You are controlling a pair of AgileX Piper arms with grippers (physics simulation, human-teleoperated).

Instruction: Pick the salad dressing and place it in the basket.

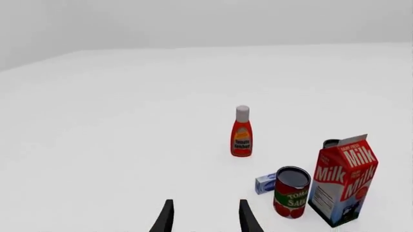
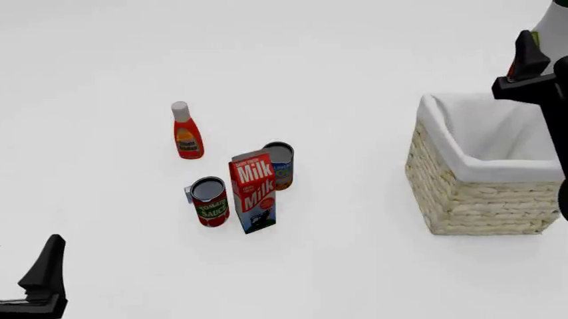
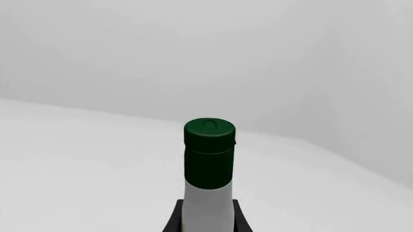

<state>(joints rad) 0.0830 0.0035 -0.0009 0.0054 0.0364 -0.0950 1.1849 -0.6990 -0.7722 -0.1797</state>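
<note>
My right gripper [image 2: 546, 50] is shut on the salad dressing [image 2: 555, 28] and holds it in the air at the far right, above the far right side of the basket [image 2: 441, 135]. In the right wrist view the bottle's dark green cap and whitish neck [image 3: 208, 159] stand upright between the dark fingers [image 3: 175, 218]; its lower body is hidden. The basket is woven straw with a white cloth lining. My left gripper [image 1: 206, 216] is open and empty, low over the table at the near left [image 2: 44, 279], short of the groceries.
A group of groceries stands left of centre: a red bottle with a white cap [image 2: 186, 133], a milk carton [image 2: 253, 193], a tomato sauce can [image 2: 210, 201], a second can [image 2: 279, 165] and a small blue-white box [image 1: 265, 183].
</note>
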